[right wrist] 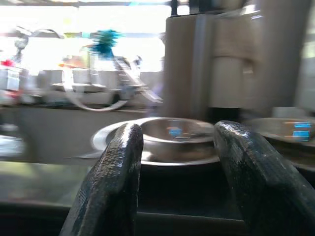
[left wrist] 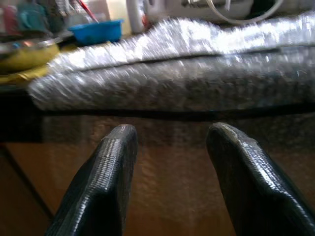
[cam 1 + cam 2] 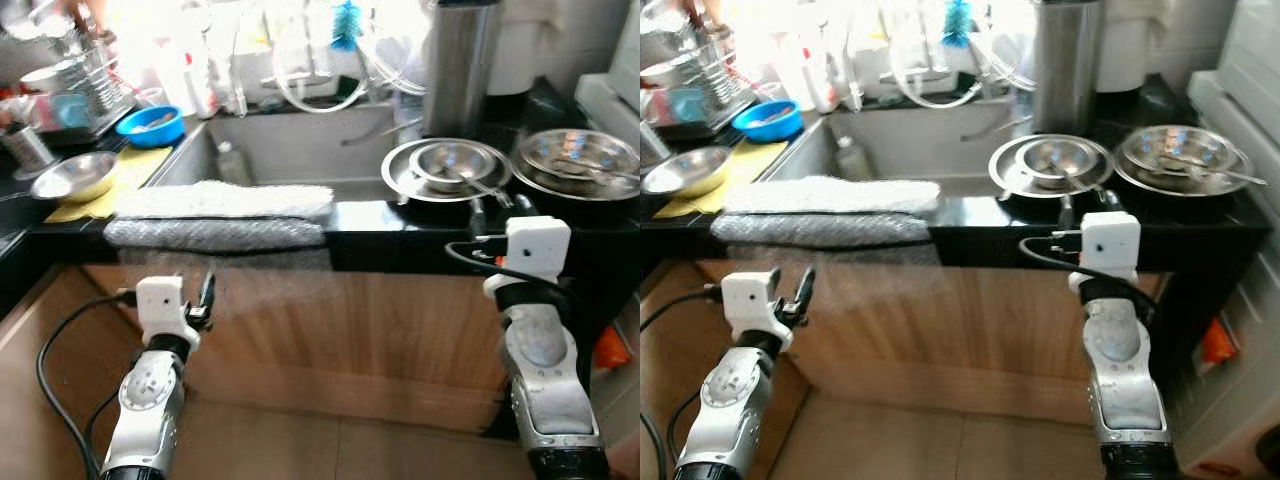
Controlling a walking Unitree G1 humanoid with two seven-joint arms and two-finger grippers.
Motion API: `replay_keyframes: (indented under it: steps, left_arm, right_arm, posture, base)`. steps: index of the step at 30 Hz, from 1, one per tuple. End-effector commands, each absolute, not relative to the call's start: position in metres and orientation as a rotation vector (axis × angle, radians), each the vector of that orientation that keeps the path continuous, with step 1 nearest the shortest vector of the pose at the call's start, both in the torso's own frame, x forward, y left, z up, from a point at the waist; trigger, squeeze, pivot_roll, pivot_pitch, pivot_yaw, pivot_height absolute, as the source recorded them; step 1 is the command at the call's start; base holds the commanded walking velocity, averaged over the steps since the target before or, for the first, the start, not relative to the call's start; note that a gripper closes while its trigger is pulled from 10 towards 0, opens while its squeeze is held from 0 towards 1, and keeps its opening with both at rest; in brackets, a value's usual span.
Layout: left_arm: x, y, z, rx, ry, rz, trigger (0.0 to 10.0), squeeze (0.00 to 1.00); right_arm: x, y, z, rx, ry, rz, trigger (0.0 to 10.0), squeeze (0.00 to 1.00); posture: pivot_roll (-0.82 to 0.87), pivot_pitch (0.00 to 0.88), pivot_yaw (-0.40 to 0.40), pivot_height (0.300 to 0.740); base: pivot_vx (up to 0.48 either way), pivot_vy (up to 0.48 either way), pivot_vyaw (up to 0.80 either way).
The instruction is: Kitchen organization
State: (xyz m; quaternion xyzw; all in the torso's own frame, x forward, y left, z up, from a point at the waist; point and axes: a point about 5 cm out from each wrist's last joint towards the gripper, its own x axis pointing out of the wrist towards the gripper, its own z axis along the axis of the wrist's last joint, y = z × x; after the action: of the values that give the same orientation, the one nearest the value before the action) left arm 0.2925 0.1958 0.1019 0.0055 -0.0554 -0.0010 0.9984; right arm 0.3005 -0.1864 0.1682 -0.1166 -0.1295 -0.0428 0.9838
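Right gripper, head view: at the counter edge, just short of the plate holding a bowl. Right wrist view: fingers apart, empty, bowl ahead. Left wrist view: left gripper open, wrap above. Approach step; next, raise and reach forward.

A sink sat mid-tabletop, a cloth draped over its near edge. Left lay a bowl, with a tub farther back. Right sat a plate holding a small bowl, then a pan; a canister stood behind.
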Motion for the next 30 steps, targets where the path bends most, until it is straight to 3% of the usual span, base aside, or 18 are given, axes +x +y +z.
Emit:
replay_keyframes:
  steps: [1,9,17,21,24,27,30]
  left_arm:
    - [0.298,0.198,0.115,0.028,-0.162,-0.001,10.0,0.0]
    - [0.303,0.211,0.11,0.027,-0.144,0.002,10.0,0.0]
    - [0.311,0.2,0.108,-0.015,-0.142,0.018,10.0,0.0]
    - [0.303,0.198,0.104,0.07,-0.134,-0.059,10.0,0.0]
    - [0.295,0.21,0.099,0.081,-0.118,-0.032,10.0,0.0]
    - [0.276,0.243,0.098,0.141,-0.105,0.045,10.0,0.0]
    - [0.268,0.249,0.095,0.167,-0.09,0.045,10.0,0.0]
  right_arm:
    - [0.301,-0.182,0.169,-0.234,-0.272,-0.071,10.0,0.0]
    - [0.299,-0.18,0.16,-0.23,-0.265,-0.073,10.0,0.0]
    - [0.297,-0.186,0.158,-0.231,-0.243,-0.055,10.0,0.0]
    - [0.292,-0.192,0.151,-0.241,-0.216,-0.053,10.0,0.0]
    - [0.29,-0.195,0.148,-0.245,-0.203,-0.053,10.0,0.0]
    - [0.29,-0.201,0.144,-0.255,-0.183,-0.042,10.0,0.0]
    - [0.291,-0.202,0.144,-0.257,-0.183,-0.037,10.0,0.0]
  posture:
    - [-0.06,0.0,0.133,0.74]
    - [-0.11,0.0,0.164,0.74]
    - [-0.14,0.0,0.124,0.74]
    - [-0.14,0.0,0.113,0.74]
    - [-0.12,0.0,0.1,0.74]
    - [-0.09,0.0,0.08,0.74]
    - [-0.09,0.0,0.077,0.74]
  base:
    - [0.0,0.0,0.0]
    - [0.0,0.0,0.0]
    - [0.0,0.0,0.0]
    - [0.0,0.0,0.0]
    - [0.0,0.0,0.0]
    - [0.0,0.0,0.0]
    - [0.0,0.0,0.0]
